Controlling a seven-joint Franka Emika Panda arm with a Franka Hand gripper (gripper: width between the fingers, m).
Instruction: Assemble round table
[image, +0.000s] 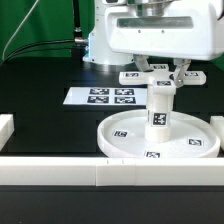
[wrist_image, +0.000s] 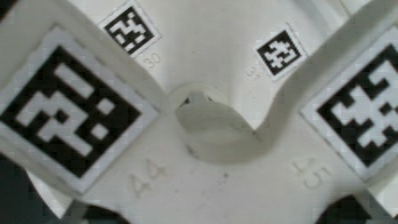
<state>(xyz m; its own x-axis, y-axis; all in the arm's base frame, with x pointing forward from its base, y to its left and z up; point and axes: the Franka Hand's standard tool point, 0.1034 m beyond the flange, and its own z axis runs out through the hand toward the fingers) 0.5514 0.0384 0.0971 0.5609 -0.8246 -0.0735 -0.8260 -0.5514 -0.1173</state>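
here cylinder (image: 160, 112) upright on disc (image: 128, 137) hub, cross-shaped piece (image: 150, 78) level above.

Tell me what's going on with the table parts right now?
The arm's gripper is down at the cross-shaped piece, which sits on top of the short cylinder. That cylinder stands upright in the hub of the round disc. The jaws are clamped on the cross-shaped piece.
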